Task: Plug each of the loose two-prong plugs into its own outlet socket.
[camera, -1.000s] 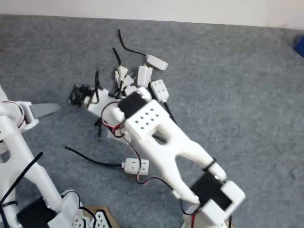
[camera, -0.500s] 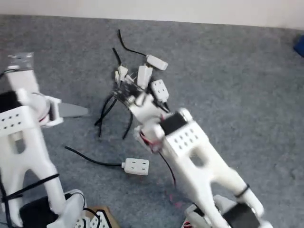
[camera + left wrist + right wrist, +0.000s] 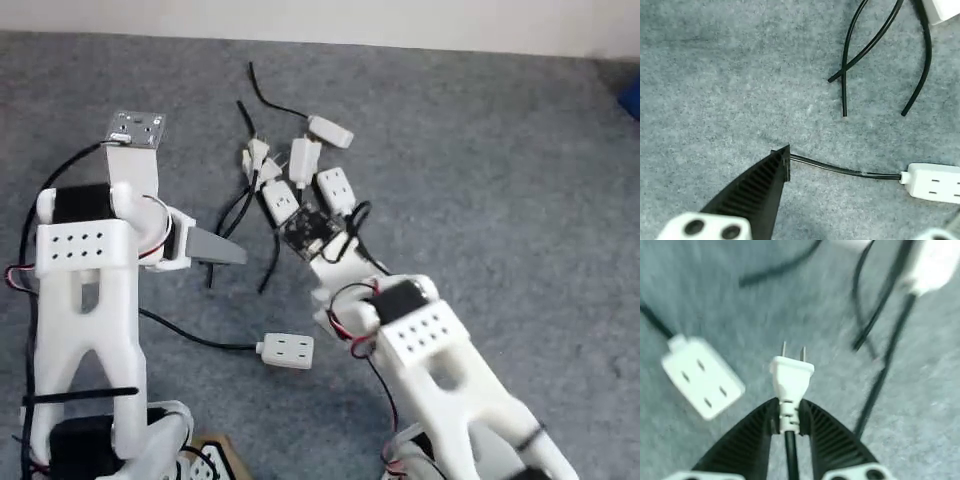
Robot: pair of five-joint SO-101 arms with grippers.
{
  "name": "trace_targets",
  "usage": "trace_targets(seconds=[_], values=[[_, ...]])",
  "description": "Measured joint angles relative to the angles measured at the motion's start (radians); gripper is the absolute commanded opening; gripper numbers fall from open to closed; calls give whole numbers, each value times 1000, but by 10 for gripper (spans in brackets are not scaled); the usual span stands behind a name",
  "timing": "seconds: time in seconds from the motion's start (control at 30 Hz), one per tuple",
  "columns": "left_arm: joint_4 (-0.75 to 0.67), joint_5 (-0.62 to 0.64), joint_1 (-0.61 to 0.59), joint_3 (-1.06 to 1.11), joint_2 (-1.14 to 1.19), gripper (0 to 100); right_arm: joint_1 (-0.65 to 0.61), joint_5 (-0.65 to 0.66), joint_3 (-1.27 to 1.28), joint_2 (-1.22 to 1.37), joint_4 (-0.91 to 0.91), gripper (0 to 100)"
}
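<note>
From above, the left gripper (image 3: 215, 247) hangs over the grey carpet (image 3: 500, 180), left of a pile of white plugs and sockets (image 3: 300, 170). The right gripper (image 3: 334, 301) sits at that pile's near edge, and a lone socket (image 3: 285, 348) lies apart between the two arms. In the left wrist view, the left gripper's jaws are spread, and one dark finger (image 3: 765, 185) has its tip over the black cord (image 3: 840, 169) running to the lone socket. In the right wrist view, the right gripper pinches a white two-prong plug (image 3: 790, 377) by its neck, prongs pointing away, near a second socket (image 3: 702, 377) lying on the carpet
</note>
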Motion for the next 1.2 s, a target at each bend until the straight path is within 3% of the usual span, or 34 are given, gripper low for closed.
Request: trace_targets(seconds=[0.1, 0.47, 0.6, 0.93, 1.2], values=[[0, 0, 0, 0, 0, 511, 0, 26, 0, 107, 0, 241], [-25, -17, -63, 3, 0, 511, 0, 28, -2, 158, 0, 241], [-52, -38, -130, 3, 0, 511, 0, 52, -2, 158, 6, 241], [-115, -60, -298, 3, 0, 511, 0, 295, -129, 161, 207, 241], [-170, -110, -440, 3, 0, 511, 0, 308, -176, 410, 157, 241]])
